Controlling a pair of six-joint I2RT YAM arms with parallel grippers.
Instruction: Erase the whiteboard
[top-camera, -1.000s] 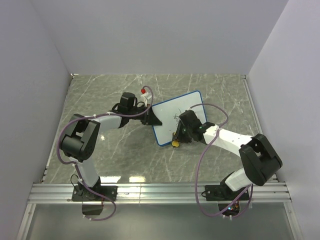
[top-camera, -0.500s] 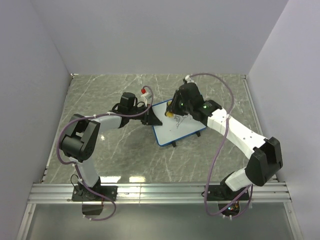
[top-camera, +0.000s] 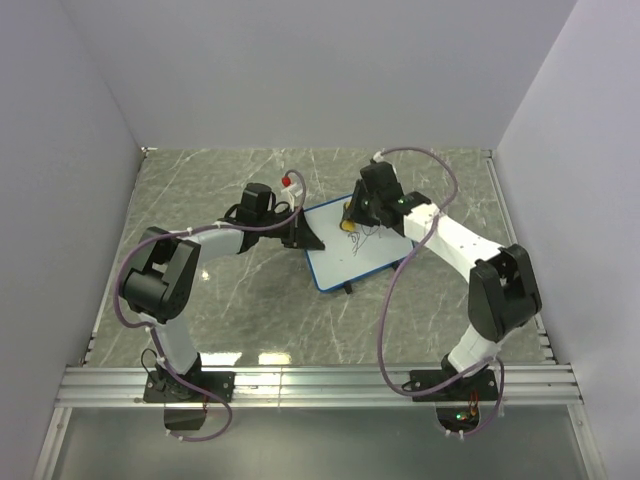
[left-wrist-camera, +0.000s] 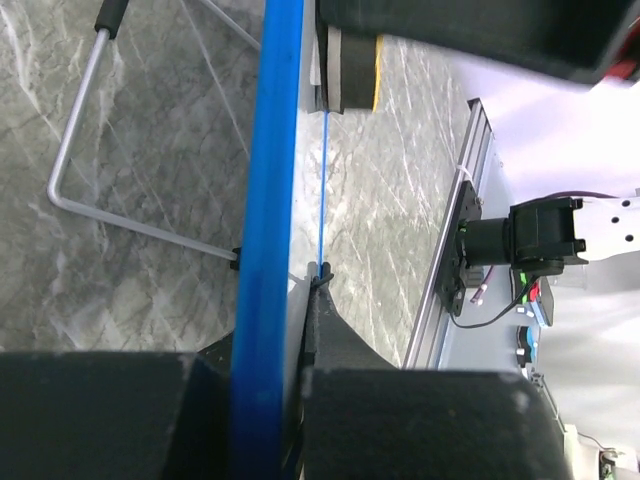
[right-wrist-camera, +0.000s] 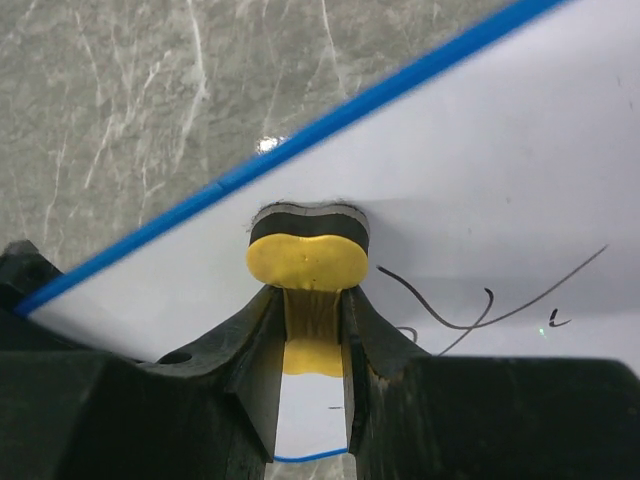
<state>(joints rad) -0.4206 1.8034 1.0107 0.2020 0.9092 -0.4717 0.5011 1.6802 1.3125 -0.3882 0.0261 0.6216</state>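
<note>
As R end effector (right-wrist-camera: 309, 300) holds eraser (right-wrist-camera: 307, 262), it prob. touches whiteboard (right-wrist-camera: 480, 180).

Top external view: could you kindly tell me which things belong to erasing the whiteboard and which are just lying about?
In the job: white rectangular whiteboard with a thin blue rim, bearing black pen marks; small yellow eraser block in the right gripper; left gripper clamping the board's edge.
Lying about: nothing.

no legible text, labels or nos. anywhere; whiteboard (right-wrist-camera: 480, 180) has only black scribbles (right-wrist-camera: 520, 298), poss. an "l"-ish mark, too loose to read.
</note>
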